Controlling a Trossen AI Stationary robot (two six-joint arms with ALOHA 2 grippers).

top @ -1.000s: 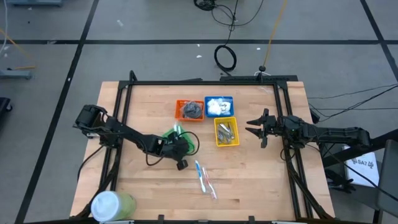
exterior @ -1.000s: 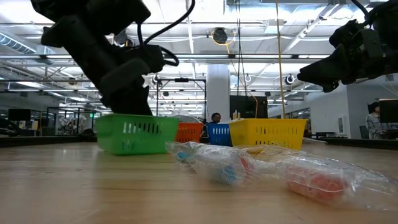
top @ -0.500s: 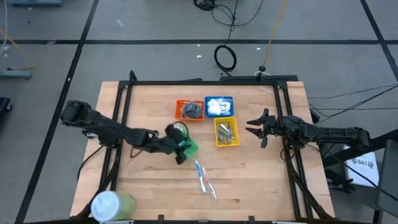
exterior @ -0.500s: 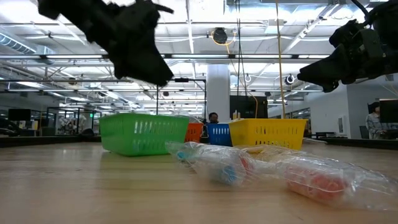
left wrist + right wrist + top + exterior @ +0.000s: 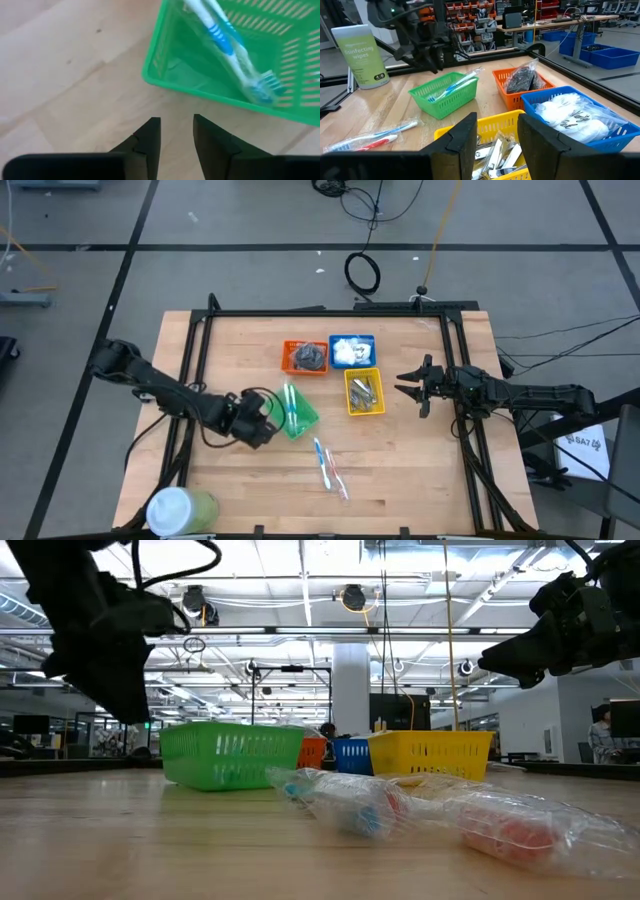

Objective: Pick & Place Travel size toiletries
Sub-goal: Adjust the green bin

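Note:
Two blue-and-white toothbrushes lie slanting inside the green basket (image 5: 297, 412), bristle ends low. My left gripper (image 5: 176, 135) hovers open just left of that basket (image 5: 165, 75), above bare wood, with nothing between its fingers. Two wrapped toothbrushes (image 5: 330, 467) lie flat on the table nearer the front edge. Dark discs fill the orange basket (image 5: 304, 357), white packets the blue basket (image 5: 352, 350), and silver clippers the yellow basket (image 5: 364, 392). My right gripper (image 5: 405, 388) waits open at the right, level with the yellow basket, holding nothing.
A big white-and-green tub (image 5: 180, 510) stands at the near left corner. A black frame (image 5: 330, 312) runs around the tabletop's edges. Bare wood lies between the green basket and the near edge, apart from the wrapped toothbrushes (image 5: 420, 810).
My left gripper has drawn back from over the green basket toward the table's left edge, rising and rolling its wrist as it went. The two toothbrushes stay behind in the basket, now uncovered. The right arm has kept still.

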